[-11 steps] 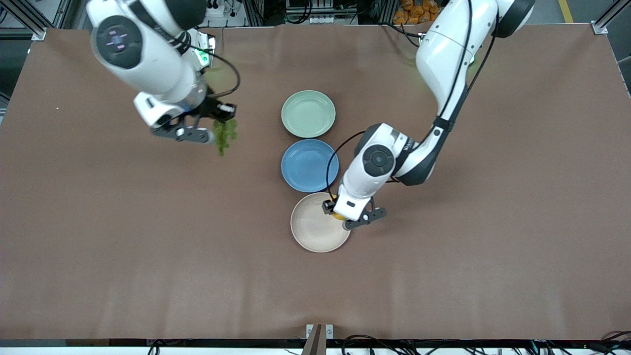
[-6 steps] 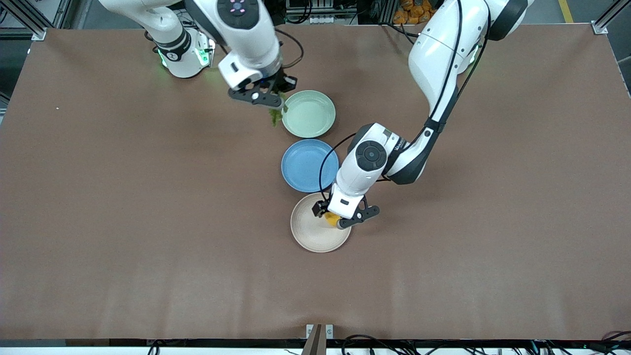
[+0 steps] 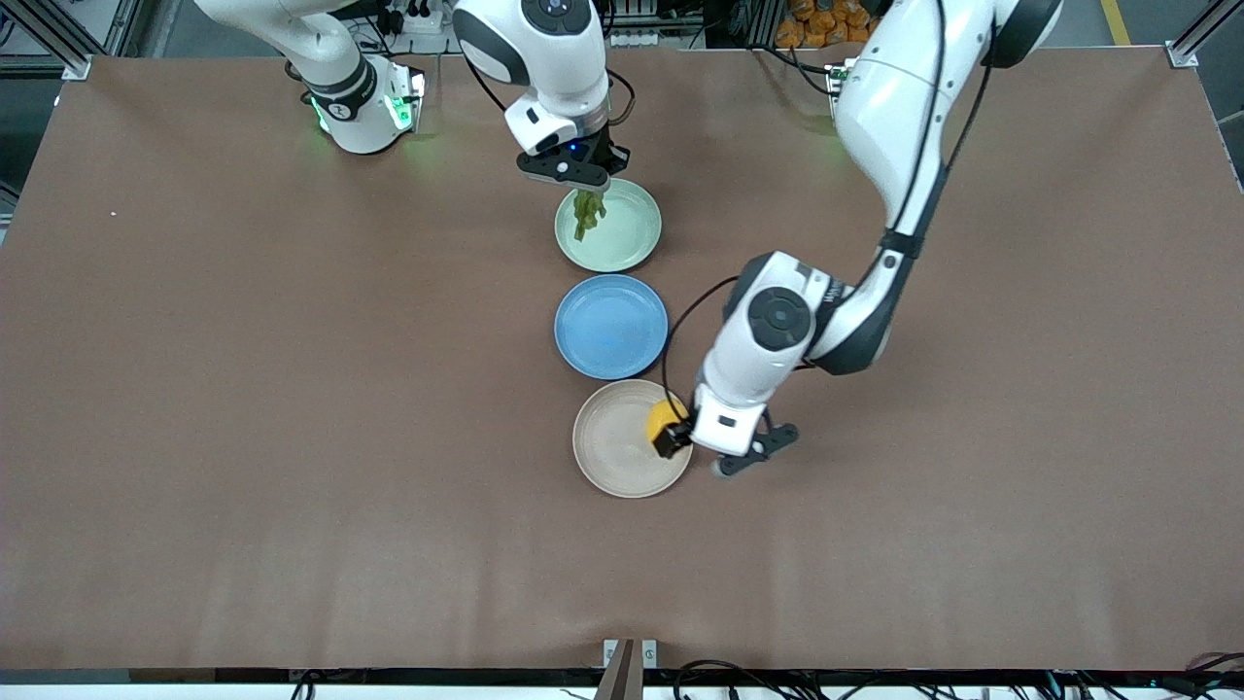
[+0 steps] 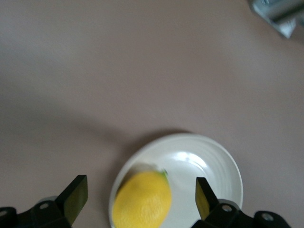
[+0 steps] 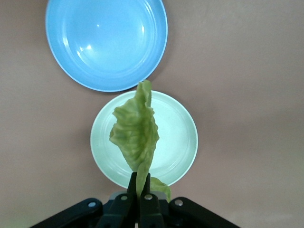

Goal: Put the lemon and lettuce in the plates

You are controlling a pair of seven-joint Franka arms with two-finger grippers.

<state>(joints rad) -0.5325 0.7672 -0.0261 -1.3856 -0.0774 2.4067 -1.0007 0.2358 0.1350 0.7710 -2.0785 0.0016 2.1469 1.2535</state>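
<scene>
1. The lemon (image 3: 662, 418), a small bright-yellow oval, lies in the beige-cream plate (image 3: 612, 457) close to the rim toward the left arm's end of the table.
2. The lettuce (image 5: 137, 135), a wrinkly green leaf with ruffled edges, hangs above the mint-green plate (image 3: 627, 243), pinched at one end.
3. The mint-green plate lies farther from the front camera than the beige-cream plate.

Three plates line the worktop (image 3: 292, 389) from 12 to 6 o'clock: farthest plate (image 3: 632, 238), middle plate (image 3: 610, 326), nearest plate (image 3: 612, 452). The lemon (image 3: 662, 418) lies in the nearest plate at 3 o'clock, with the left end effector (image 3: 700, 453) over that rim. The lettuce (image 3: 586, 212) hangs from the right end effector (image 3: 583, 190) over the farthest plate's 10 o'clock part.
</scene>
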